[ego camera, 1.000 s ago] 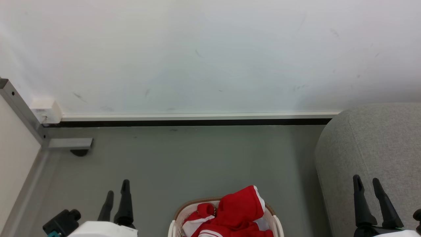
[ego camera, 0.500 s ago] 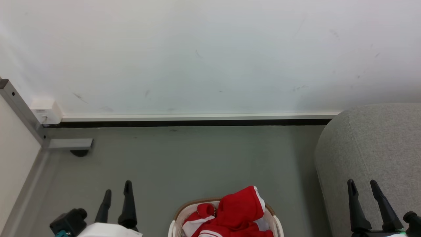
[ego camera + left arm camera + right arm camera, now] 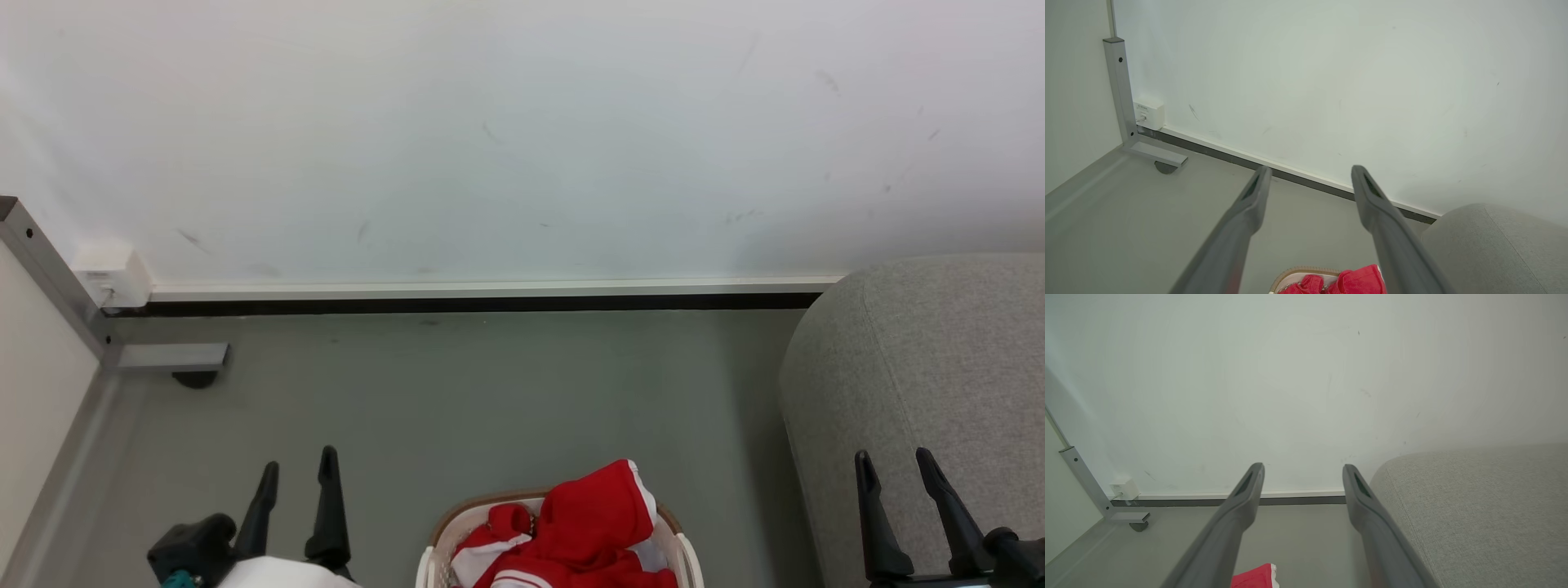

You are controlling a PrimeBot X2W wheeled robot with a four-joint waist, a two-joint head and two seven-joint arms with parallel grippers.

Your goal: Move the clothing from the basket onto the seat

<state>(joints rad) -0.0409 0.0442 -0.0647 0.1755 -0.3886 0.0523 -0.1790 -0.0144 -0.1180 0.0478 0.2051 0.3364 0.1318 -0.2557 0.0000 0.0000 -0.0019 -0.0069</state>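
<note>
Grey floor [image 3: 490, 392] under white wall. Clothing [image 3: 588, 531] heaped in basket [image 3: 482, 500]; none on visible part of seat [image 3: 922, 351], right of basket. Task looks unstarted, all transfer left. Left pincer [image 3: 299, 457] and right pincer [image 3: 891, 453] both spread apart, holding nothing, either side of basket.

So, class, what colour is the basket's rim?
Brown rim on a white basket; head view shows it best.

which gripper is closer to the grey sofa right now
Right. The right gripper hangs close beside the sofa; the left gripper is over the floor, with the basket between it and the sofa.
</note>
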